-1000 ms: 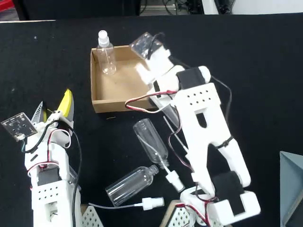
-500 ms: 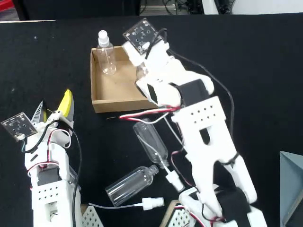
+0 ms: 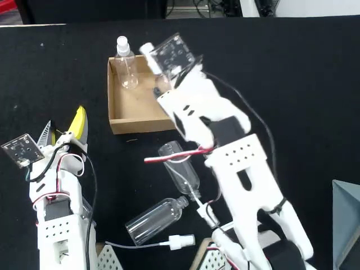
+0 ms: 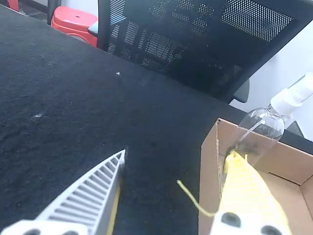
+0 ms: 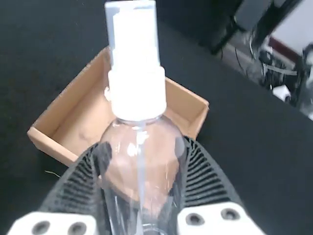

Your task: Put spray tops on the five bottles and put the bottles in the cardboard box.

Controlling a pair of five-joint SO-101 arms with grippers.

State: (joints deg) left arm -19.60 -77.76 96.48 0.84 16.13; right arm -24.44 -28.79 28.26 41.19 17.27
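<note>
The right claw (image 5: 143, 152) was shut tight on a clear bottle (image 5: 142, 171). One ribbed finger pressed on each side of its round body. The bottle stood up straight in the claw, and a white spray top (image 5: 134, 63) sat on its neck. The claw held it over the far right part of the cardboard box (image 3: 111, 95). I could not tell if the bottom of the bottle touched the box floor.

A second bottle (image 3: 127, 70), with its own top on, stood inside the box in the far left corner. The box sat on the black desk (image 3: 315, 67), close to the far edge and a bit left of the middle.

The left claw (image 4: 178, 154) was open with nothing in it, its grey finger and yellow finger wide apart. It was by the left edge of the desk, near the box's near left corner but not touching it.

Between the two arms, two more bottles lay on their sides. The third bottle (image 3: 179, 167) lay near the box's near wall, with its neck pointing to the near edge. A loose spray top (image 3: 207, 214) lay just beside that neck. The fourth bottle (image 3: 153, 220) lay closer to the near edge. A last spray top (image 3: 181, 242), with a long thin tube, lay right by the near edge, just beside the fourth bottle.
</note>
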